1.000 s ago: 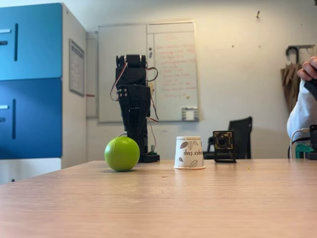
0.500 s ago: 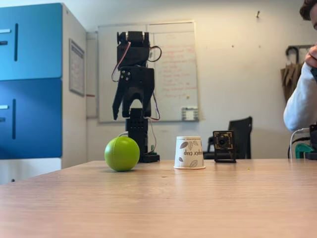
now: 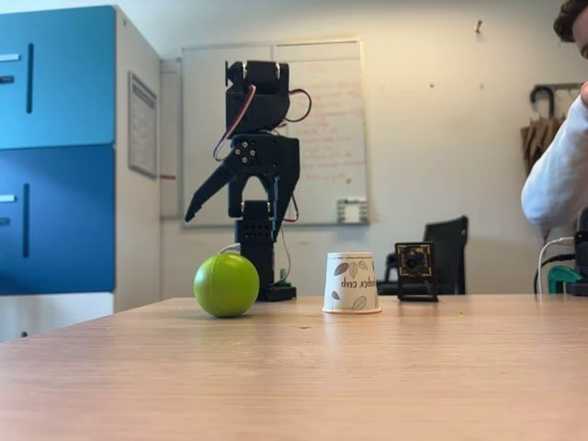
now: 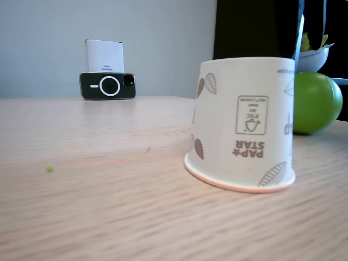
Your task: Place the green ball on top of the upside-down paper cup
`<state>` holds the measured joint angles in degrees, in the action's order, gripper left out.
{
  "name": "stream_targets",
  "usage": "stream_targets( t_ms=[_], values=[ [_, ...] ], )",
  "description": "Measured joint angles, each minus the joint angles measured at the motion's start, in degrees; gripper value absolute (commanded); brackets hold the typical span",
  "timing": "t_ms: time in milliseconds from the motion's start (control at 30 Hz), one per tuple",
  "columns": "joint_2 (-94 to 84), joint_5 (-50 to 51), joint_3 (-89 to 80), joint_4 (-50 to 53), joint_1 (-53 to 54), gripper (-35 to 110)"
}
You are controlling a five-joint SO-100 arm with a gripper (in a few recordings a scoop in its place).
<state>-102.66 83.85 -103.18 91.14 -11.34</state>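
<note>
An office room with a whiteboard on the back wall and blue lockers at the left is seen behind a wooden bench. On the bench the green ball rests left of the upside-down paper cup in this fixed view, near it but apart; in the other fixed view the ball is partly hidden behind the cup. Over the last second the arm has been raised from a folded pose, and the pincer has been spread wide, with nothing held in it. It is now hung above the ball, slightly behind it. A descent onto the ball is judged to be the step in hand; nothing has yet been grasped.
</note>
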Motion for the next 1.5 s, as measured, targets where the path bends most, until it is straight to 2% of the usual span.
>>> stream_targets(
  t_ms=[367,967,1367,1500],
  values=[
    [8.17,0.0,-0.44,-4.83,-0.35,47],
    [9.23,0.0,-10.72,-15.38,3.96,46],
    [8.53,1.14,-15.91,-22.06,4.83,33],
    [6.59,1.14,-17.75,-23.64,5.27,33]
  ],
)
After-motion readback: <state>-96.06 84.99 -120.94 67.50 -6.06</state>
